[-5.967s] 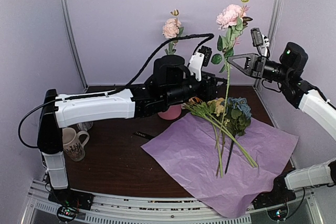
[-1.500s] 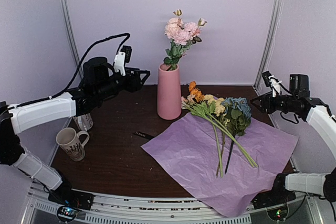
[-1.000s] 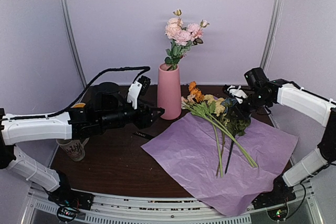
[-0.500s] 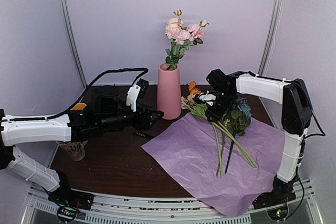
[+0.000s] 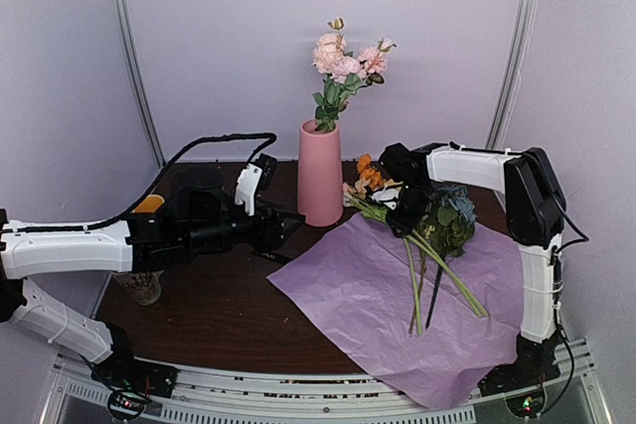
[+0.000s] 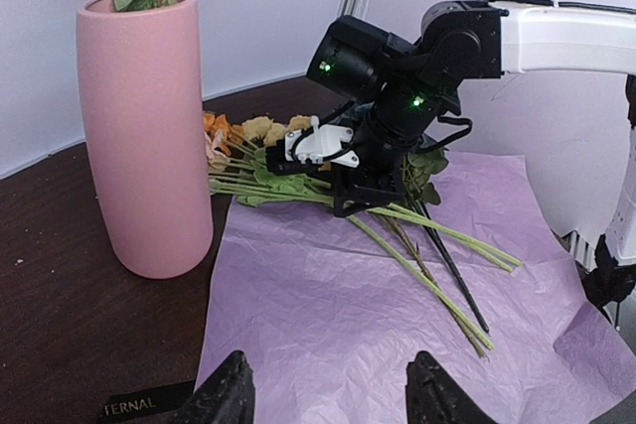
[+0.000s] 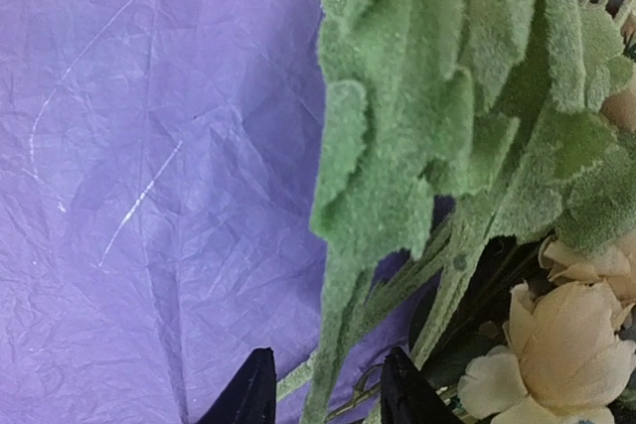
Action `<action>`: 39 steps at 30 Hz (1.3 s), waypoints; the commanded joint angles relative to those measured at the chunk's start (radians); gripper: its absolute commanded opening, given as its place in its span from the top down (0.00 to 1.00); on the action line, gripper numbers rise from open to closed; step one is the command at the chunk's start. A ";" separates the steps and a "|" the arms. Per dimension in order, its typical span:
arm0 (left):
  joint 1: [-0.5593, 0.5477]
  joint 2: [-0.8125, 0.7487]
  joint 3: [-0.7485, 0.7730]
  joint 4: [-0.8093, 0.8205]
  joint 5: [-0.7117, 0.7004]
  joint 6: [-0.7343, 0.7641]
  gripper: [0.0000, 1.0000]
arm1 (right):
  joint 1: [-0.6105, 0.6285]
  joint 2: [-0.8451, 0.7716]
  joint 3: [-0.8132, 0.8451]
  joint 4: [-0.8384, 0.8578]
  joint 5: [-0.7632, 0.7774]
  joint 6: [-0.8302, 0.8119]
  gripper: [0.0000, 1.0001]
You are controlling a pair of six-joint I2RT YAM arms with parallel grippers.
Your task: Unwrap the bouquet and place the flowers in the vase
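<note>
The pink vase (image 5: 320,174) stands at the back of the table with pink flowers (image 5: 343,59) in it. The other flowers (image 5: 455,208) lie with their stems across the spread lilac tissue paper (image 5: 397,310). My right gripper (image 5: 401,213) is down on them near the heads. In the right wrist view it (image 7: 328,396) stands open astride a fuzzy green stem (image 7: 338,315), beside a cream bloom (image 7: 566,350). My left gripper (image 6: 330,402) hovers open over the paper (image 6: 328,315), with nothing between its fingers. It faces the vase (image 6: 149,136) and the right gripper (image 6: 350,202).
A black ribbon strip (image 5: 268,256) lies on the dark table left of the paper. A patterned mug (image 5: 139,288) is mostly hidden under my left arm. Grey walls and metal poles close in the back and sides.
My right arm has swung in from the right and come down onto the lying flowers. Earlier it held a pink flower aloft; that flower now stands in the vase. The left arm moved left and down.
</note>
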 commanded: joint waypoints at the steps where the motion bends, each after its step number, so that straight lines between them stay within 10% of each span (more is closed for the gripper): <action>1: -0.004 -0.012 -0.005 0.039 -0.007 -0.007 0.47 | 0.010 0.027 0.043 -0.003 0.044 0.010 0.68; 13: -0.005 -0.002 -0.002 0.042 -0.009 -0.017 0.47 | 0.013 0.047 0.089 -0.026 0.050 0.042 0.99; 25: -0.005 0.038 0.018 0.065 0.002 -0.007 0.47 | -0.041 -0.273 0.067 -0.142 -0.115 0.168 1.00; 39: -0.005 0.189 0.172 0.212 -0.001 -0.083 0.38 | -0.355 -0.768 -0.406 0.283 -0.800 0.306 1.00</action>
